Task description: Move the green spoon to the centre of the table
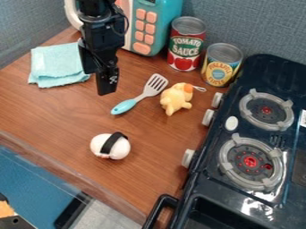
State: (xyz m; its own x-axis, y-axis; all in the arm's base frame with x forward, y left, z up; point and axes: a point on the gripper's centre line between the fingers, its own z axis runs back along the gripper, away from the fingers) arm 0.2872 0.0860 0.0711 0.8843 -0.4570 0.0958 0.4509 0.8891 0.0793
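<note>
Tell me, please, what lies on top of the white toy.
A black band runs over the white toy; whatever the band covers, and the toy's underside, cannot be seen.

Just one fixed cam here, sitting above the surface [65, 107] and looking down at a slant toward the grey wall [257, 27], pretty close in, so the stove [272, 71] gets cropped right and bottom.
</note>
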